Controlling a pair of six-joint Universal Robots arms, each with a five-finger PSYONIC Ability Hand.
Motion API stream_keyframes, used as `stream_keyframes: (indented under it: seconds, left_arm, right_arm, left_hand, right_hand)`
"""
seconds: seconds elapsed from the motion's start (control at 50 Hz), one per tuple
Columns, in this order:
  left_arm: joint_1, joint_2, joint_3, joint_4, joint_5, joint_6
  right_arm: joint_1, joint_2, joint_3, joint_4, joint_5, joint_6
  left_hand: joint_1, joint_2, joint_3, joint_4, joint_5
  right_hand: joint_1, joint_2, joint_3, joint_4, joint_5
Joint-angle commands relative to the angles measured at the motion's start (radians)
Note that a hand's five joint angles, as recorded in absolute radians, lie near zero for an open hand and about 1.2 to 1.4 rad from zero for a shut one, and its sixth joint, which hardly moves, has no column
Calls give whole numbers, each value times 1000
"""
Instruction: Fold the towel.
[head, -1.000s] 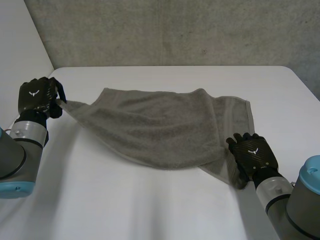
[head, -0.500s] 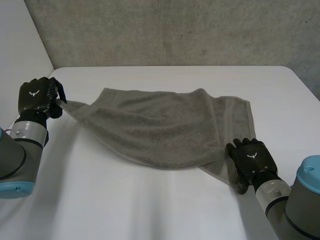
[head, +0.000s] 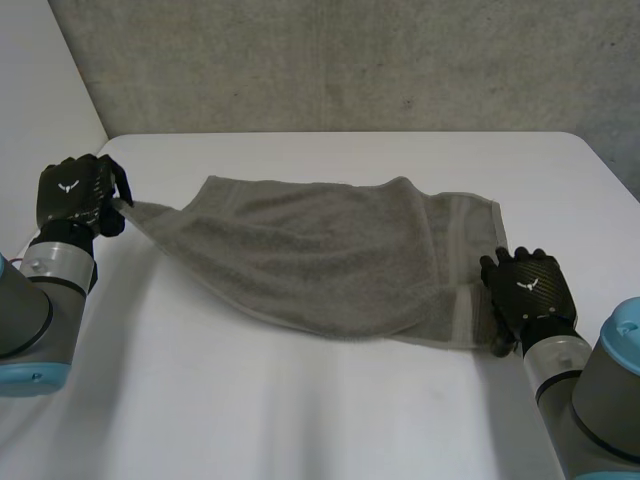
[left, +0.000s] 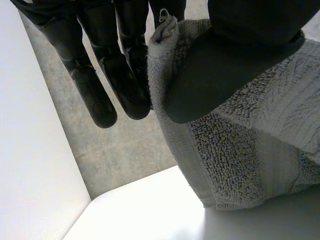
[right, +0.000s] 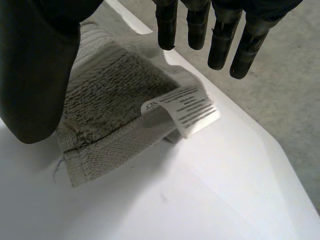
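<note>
A grey towel (head: 330, 250) lies spread across the white table (head: 300, 400), partly doubled over on its right side. My left hand (head: 75, 195) is at the table's left side, shut on the towel's left corner, which is lifted off the table. In the left wrist view the thumb (left: 225, 65) presses that corner (left: 165, 45) against the fingers (left: 100, 80). My right hand (head: 525, 290) is open at the towel's near right corner. In the right wrist view its fingers (right: 220, 40) are straight over that corner (right: 100, 105), where a white label (right: 187, 110) sticks out.
A grey concrete wall (head: 350, 60) stands behind the table. The table's right edge (head: 600, 170) runs close to my right hand. Bare white tabletop lies in front of the towel.
My right hand has moved right and slightly farther away, and the towel's near right corner has shifted right with it and lies flatter. My left hand has kept still with its corner.
</note>
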Motion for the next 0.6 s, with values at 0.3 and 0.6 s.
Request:
stream_keyframes:
  seconds: [0.3,0.6]
  left_arm:
    - [4,0,1,0,0,0]
    - [4,0,1,0,-2,0]
  right_arm:
    - [-1,13,4,16,-67,-112]
    - [-61,-10,7,20,-181,-104]
  left_hand:
    - [204,178,179,178,188]
    - [204,178,179,178,188]
  right_hand:
    - [770,750,751,737,762]
    - [802,782,783,769,794]
